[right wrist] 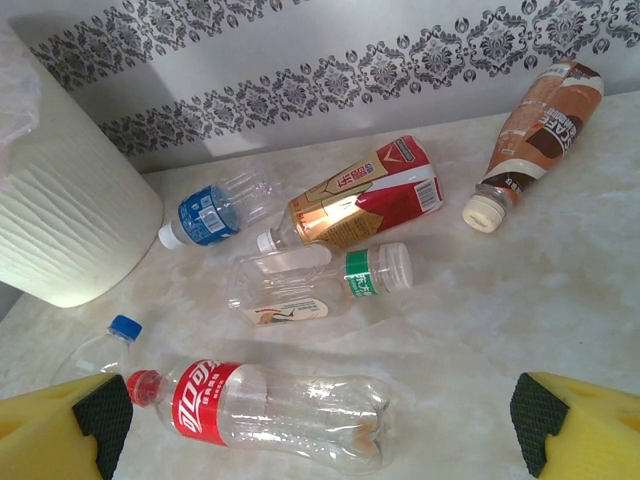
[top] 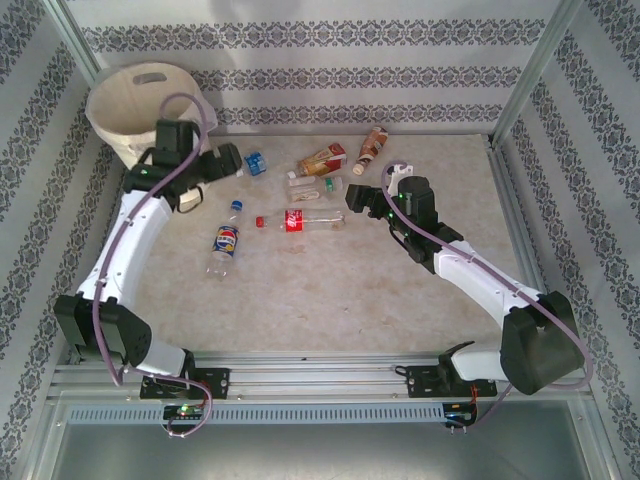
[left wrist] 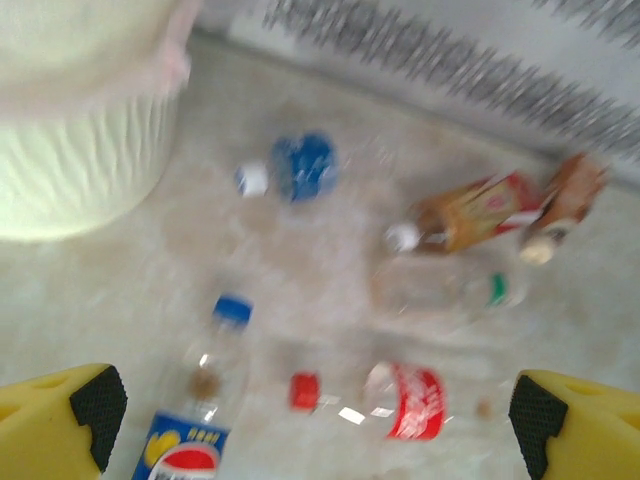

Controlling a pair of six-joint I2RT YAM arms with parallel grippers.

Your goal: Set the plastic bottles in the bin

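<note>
**Six Bottles Lie Loose on Table, Both Grippers Empty**

Six plastic bottles (top: 315,183) lie on their sides on the table (top: 330,290), all outside the bin (top: 120,130), which stands in the far left corner. The left gripper (top: 228,162) hovers beside the bin, near a blue-labelled bottle (top: 255,162), its jaws spread wide and holding nothing. The right gripper (top: 357,197), equally wide and empty, hangs just right of a red-labelled bottle (top: 300,219).
</note>
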